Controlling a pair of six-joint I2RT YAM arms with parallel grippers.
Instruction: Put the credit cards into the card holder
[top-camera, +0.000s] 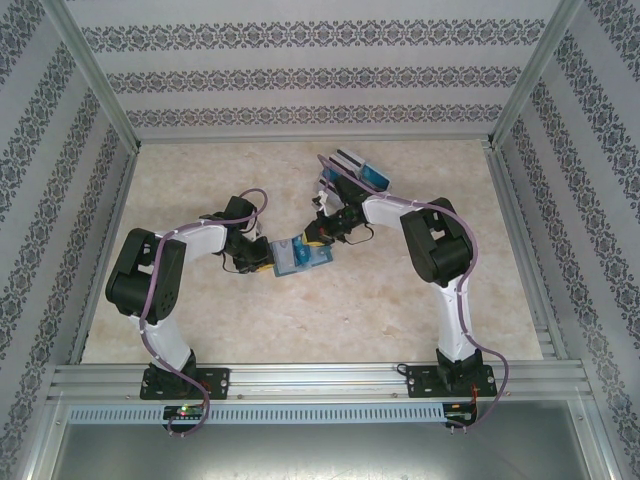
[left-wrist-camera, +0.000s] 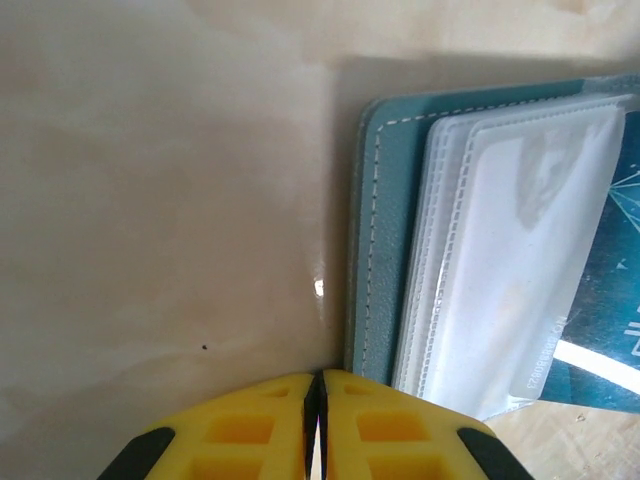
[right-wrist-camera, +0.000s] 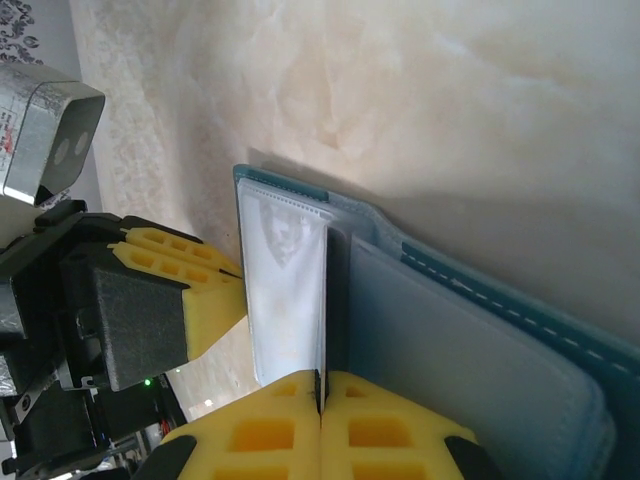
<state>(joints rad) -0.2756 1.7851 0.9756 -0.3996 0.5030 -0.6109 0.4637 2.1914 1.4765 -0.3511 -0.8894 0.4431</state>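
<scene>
Teal card holder (top-camera: 300, 255) is lying open mid-frame in the top view, on the beige table (top-camera: 400, 320), right where the two arms meet. The left gripper (top-camera: 268, 256) comes at it from the left and the right gripper (top-camera: 318, 236) from the upper right. The other credit cards (top-camera: 358, 168) sit stacked up near the top middle of the frame, well apart from the holder.

Left wrist cam: the yellow jaws of the left gripper (left-wrist-camera: 316, 405) are nearly closed at the bottom edge, just beside the card holder (left-wrist-camera: 380, 250) and its stitched rim. Can't tell if they've got any of it pinched. A blue card (left-wrist-camera: 612, 300) lies slanted over the clear pockets (left-wrist-camera: 500, 250) at far right.

Right wrist cam: the right gripper (right-wrist-camera: 322, 400) has its jaws squeezed together. A thin dark edge runs up from their seam across the card holder (right-wrist-camera: 460, 340). Can't tell if that's a card they're pinching.
</scene>
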